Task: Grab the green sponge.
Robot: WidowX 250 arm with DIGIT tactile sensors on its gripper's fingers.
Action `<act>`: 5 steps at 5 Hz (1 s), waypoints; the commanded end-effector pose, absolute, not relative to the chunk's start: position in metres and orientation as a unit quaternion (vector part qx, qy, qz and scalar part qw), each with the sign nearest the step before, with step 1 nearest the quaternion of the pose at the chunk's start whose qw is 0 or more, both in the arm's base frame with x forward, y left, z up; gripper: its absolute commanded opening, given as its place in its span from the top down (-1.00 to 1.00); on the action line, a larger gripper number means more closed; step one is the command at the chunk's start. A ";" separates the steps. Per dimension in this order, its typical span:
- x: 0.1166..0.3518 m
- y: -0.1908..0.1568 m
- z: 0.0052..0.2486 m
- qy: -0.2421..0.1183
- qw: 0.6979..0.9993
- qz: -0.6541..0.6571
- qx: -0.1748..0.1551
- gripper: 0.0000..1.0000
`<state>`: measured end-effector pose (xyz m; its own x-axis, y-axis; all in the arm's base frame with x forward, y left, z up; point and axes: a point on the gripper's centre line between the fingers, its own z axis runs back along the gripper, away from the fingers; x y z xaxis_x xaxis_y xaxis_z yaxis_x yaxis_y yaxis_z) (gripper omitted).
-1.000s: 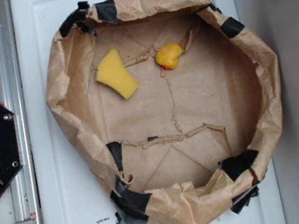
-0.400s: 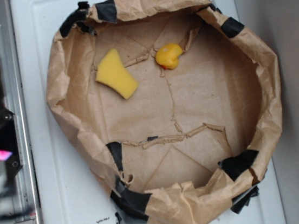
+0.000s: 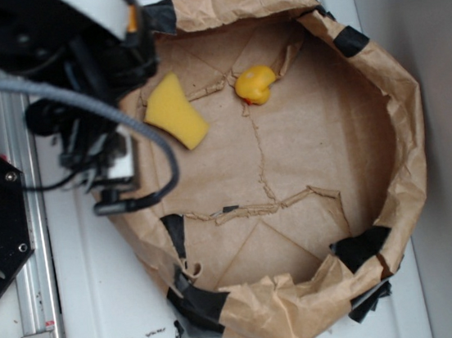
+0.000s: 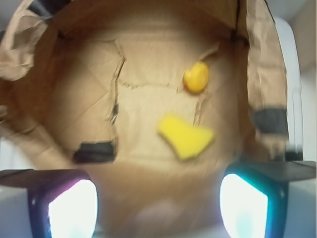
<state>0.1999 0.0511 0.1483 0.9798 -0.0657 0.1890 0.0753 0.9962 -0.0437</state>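
Overhead, the green sponge (image 3: 174, 112) is lying flat on the floor of the brown paper basin (image 3: 404, 139), toward ten o'clock of its round bottom, well apart from any finger. The small yellow toy (image 3: 255, 84) is sitting near it, at about twelve o'clock. The robot arm (image 3: 76, 88) is hanging over the basin's rim at ten o'clock, just beside the sponge. In the wrist view the gripper (image 4: 158, 198) is showing its two fingers (image 4: 64, 201) spread wide with nothing between them, the sponge (image 4: 185, 137) lying beyond them.
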 end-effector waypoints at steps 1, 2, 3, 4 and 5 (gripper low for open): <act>0.242 0.057 0.109 -0.099 0.994 -0.042 0.028 -1.00; 0.248 0.045 0.063 -0.066 0.993 -0.092 0.044 -1.00; 0.230 0.031 0.039 -0.041 0.990 -0.134 0.029 -1.00; 0.212 0.056 0.020 -0.011 0.992 -0.123 0.007 -1.00; 0.222 0.058 0.026 -0.021 0.993 -0.112 0.030 1.00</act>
